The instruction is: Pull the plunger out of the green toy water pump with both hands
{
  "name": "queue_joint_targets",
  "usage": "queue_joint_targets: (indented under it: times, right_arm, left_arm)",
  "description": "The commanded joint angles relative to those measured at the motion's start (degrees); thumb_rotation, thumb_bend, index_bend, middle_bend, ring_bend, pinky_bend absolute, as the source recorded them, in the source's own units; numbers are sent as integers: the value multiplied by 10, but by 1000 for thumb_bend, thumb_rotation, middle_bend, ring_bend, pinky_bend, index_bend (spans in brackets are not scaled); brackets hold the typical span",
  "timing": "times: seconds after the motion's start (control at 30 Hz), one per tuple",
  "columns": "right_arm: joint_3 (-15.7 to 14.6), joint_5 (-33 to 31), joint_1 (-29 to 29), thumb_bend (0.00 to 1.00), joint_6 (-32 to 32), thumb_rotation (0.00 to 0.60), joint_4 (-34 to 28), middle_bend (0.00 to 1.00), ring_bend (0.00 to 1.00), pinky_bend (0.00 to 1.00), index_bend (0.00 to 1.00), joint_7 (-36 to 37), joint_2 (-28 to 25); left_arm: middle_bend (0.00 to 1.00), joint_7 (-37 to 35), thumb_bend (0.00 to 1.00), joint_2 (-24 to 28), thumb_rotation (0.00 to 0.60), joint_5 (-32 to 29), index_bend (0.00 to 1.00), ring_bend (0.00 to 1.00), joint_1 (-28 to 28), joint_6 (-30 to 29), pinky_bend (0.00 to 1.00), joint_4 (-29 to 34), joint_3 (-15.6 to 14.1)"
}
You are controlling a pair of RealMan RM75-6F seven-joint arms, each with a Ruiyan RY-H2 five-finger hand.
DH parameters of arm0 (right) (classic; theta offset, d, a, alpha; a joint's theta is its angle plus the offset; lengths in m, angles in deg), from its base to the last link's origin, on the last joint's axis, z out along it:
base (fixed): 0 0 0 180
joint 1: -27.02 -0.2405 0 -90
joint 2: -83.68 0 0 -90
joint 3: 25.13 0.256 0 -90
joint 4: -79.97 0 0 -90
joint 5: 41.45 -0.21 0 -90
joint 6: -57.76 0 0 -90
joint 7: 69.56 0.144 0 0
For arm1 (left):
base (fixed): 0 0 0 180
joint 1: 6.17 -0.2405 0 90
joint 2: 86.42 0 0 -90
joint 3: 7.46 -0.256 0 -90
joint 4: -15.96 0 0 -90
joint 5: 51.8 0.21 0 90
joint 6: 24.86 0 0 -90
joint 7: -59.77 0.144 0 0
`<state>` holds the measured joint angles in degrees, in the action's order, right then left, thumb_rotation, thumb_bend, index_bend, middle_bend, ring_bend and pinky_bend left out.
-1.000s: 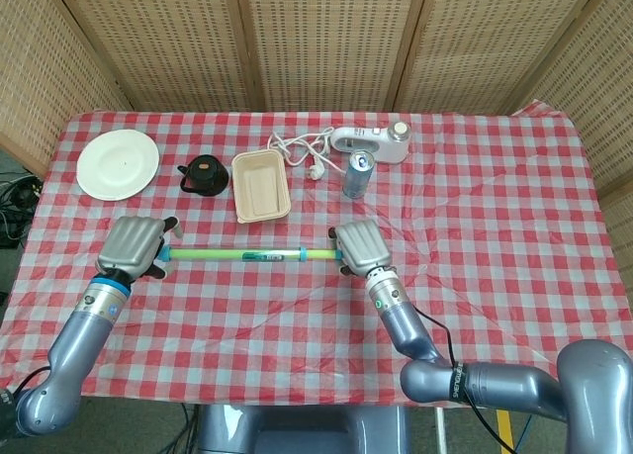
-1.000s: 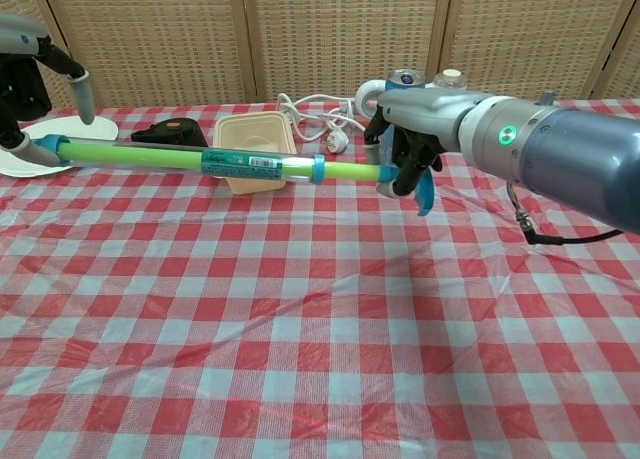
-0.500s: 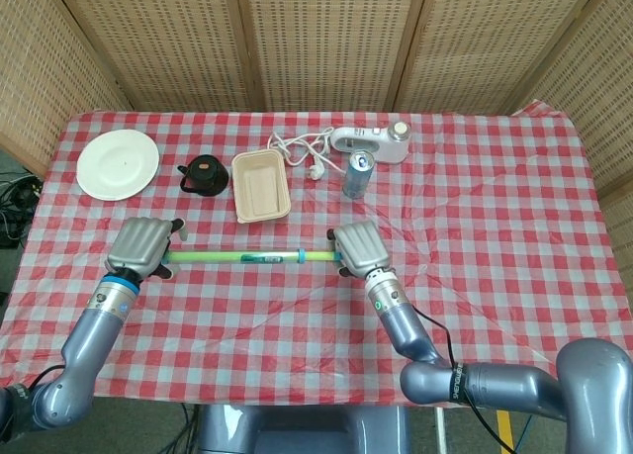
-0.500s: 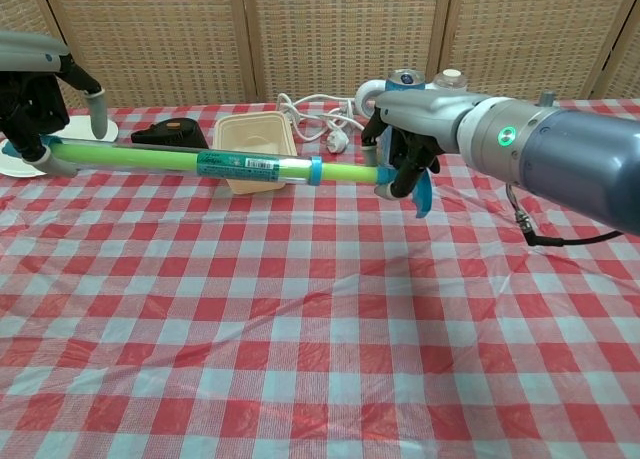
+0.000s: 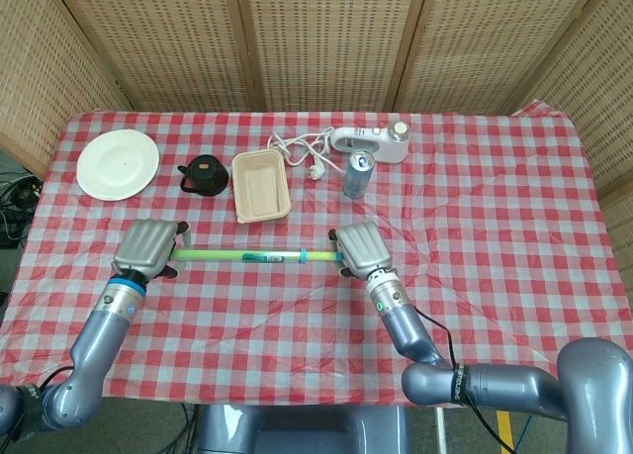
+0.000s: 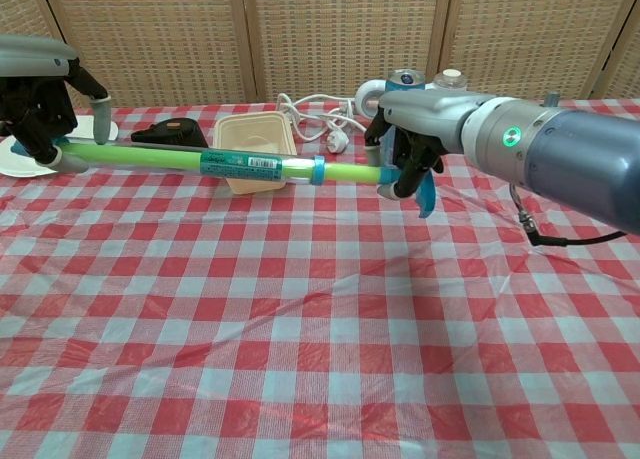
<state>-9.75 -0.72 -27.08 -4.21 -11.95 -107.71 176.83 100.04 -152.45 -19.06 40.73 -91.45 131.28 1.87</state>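
Both ends of the green toy water pump [image 6: 240, 162] sit inside our curled fingers: left hand [image 6: 40, 104] grips the tube's end, right hand [image 6: 408, 159] grips the blue plunger handle [image 6: 424, 194], above the checked tablecloth [image 6: 320, 319].

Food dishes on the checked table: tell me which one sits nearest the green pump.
The beige rectangular container, just behind the pump; the round white plate lies farther left.
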Motion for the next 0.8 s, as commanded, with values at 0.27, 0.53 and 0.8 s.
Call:
queue_joint_targets:
  times: [0.27,0.53,0.8]
  right_arm:
    - [-10,6,4,563,-8,600,15,1000,1000,691,822,-5,-7]
    - [-20,7,17,563,-16,600,38,1000,1000,691,823,-4,-15]
    - [-24,2,30,563,-29,600,49,1000,1000,691,823,-13,-26]
  left_arm:
    - [861,-15,456,20,600,26,668,801,-15,-17,696,12,-13]
    - [861,-33,457,39,600,69,672,801,-42,-33,696,10,-34]
    - [861,-62,460,46,600,85,674,801,-68,-21,696,-24,-52]
